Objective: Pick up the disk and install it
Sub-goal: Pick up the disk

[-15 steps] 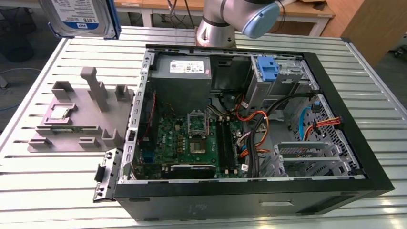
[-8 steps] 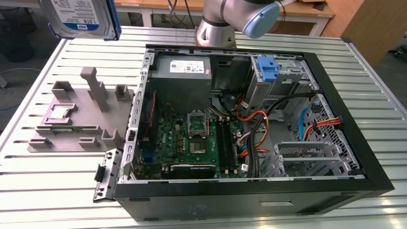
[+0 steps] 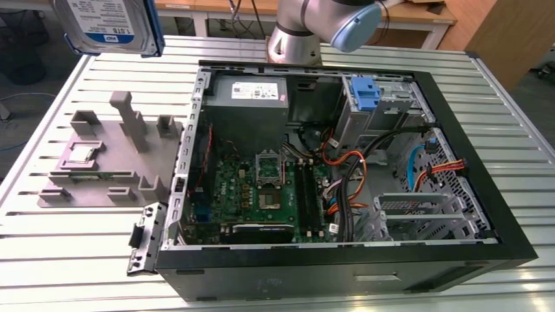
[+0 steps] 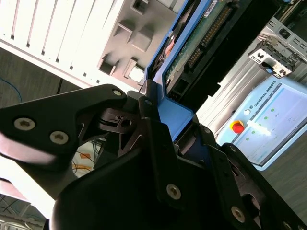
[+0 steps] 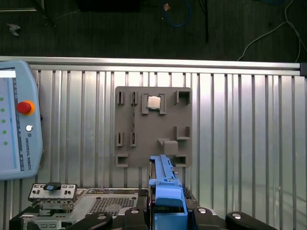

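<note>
One robot arm (image 3: 308, 29) holds the disk (image 3: 108, 26) in the air at the exterior view's upper left, above the far corner of the slatted table (image 3: 87, 260) and well apart from the open computer case (image 3: 347, 266). The exterior view presents the disk's face, silver with a white-and-blue label (image 3: 106, 23) carrying dark print, framed by a blue side rail. The second wrist view gives the other side: a green circuit board (image 4: 192, 43) and a row of connector pins. There the black gripper (image 4: 172, 120) has its jaws pinching the disk, one finger (image 4: 151, 124) pressed against the blue plastic.

The first wrist view looks straight down, with the disk edge-on as a blue rail (image 5: 165, 184) hanging over the near edge of a grey fixture plate (image 5: 144, 139). A small square silver chip (image 5: 153, 102) sits in one of the plate's pockets. Beside the plate on the table lies a pale-blue teach pendant (image 5: 14, 143) with a red button (image 5: 25, 106) and lettering down its edge.

Inside the case, the exterior view shows a green motherboard (image 3: 260, 188), orange and blue cables, and a grey power-supply box (image 3: 249, 91) with a white sticker.
</note>
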`<action>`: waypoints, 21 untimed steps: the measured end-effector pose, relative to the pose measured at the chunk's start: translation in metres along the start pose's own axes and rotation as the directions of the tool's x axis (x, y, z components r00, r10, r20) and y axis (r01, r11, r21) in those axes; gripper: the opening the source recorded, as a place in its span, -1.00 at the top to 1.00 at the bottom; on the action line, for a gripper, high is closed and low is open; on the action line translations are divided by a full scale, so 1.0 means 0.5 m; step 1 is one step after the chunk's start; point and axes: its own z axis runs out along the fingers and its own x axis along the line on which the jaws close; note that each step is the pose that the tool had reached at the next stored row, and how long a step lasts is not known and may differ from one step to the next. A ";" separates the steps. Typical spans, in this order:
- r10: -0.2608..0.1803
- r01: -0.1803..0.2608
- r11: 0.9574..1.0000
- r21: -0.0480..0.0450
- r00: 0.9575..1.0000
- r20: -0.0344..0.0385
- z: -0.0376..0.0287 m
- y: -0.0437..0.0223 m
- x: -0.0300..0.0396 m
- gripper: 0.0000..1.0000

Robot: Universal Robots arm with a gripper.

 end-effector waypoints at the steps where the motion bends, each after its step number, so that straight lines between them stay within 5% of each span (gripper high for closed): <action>1: 0.000 0.000 1.000 0.000 1.000 0.000 0.000 0.000 0.000 0.26; 21: 0.000 0.000 1.000 0.000 1.000 0.000 0.000 -0.026 0.000 0.26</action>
